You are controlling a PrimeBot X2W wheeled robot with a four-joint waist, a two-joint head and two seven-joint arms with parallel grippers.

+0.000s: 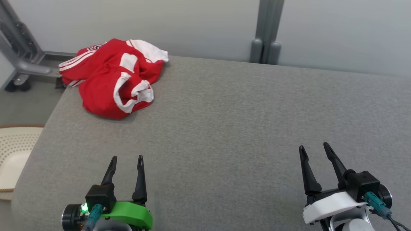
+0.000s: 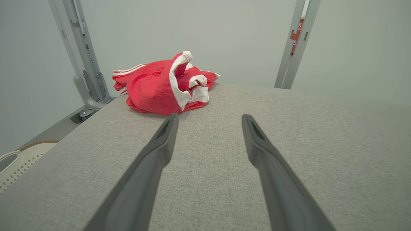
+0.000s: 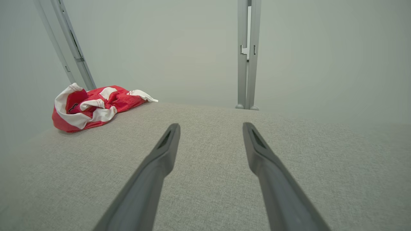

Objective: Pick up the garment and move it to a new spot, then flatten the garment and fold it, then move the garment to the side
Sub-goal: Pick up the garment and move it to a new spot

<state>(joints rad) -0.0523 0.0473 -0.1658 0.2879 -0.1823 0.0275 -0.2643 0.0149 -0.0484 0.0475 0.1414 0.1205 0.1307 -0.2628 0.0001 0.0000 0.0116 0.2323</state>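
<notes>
— Garment location?
— Red-and-white garment (image 1: 114, 77), crumpled, on the grey counter (image 1: 224, 112), far left corner.
— Your state?
— My left end effector (image 1: 126, 158) and right end effector (image 1: 314, 146): fingers apart, holding nothing, at the near edge, well apart from it.

On my left wrist feed I see the left gripper (image 2: 209, 116) with its two dark fingers spread wide apart, nothing held between them, hovering low over the grey fabric surface (image 2: 305, 150). The red and white garment (image 2: 151, 91) lies crumpled in a heap near the surface's far left corner, just beyond the left fingertip and apart from it. Behind it a grey metal post (image 2: 80, 54) leans against the pale wall, and a second post (image 2: 297, 45) stands further right. A white perforated basket (image 2: 19, 160) sits off the surface's left edge.
</notes>
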